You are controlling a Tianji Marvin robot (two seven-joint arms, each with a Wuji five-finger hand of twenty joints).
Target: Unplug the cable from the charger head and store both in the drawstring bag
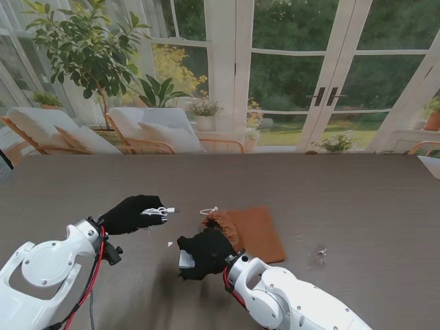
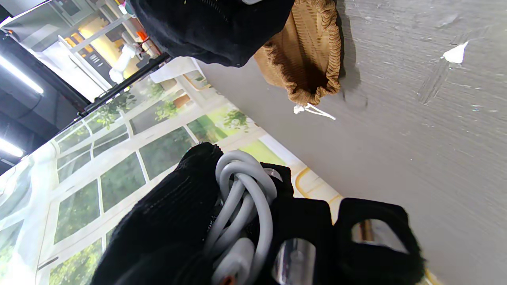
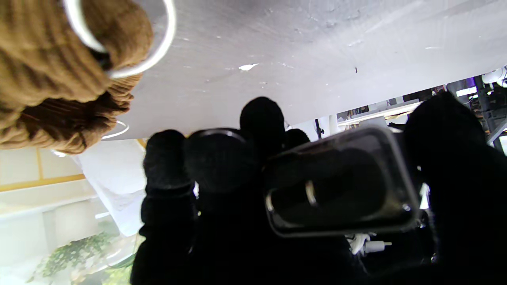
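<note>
Coiled white cable [image 1: 157, 212] sits clasped in the black-gloved left hand [image 1: 130, 214], raised over the grey table [image 1: 357, 206]. Right hand [image 1: 204, 253] grips the charger head [image 1: 185, 259] just beside the brown drawstring bag [image 1: 254, 232], whose open mouth faces both hands.

Three views: one high, two at my wrists.
The stand camera looks down past my shoulders over the table [image 1: 357, 206] toward the windows. Each wrist camera peers close along my fingers, upside down; all three share the brown bag [image 1: 256, 232] [image 2: 307, 55] [image 3: 43, 67].
</note>
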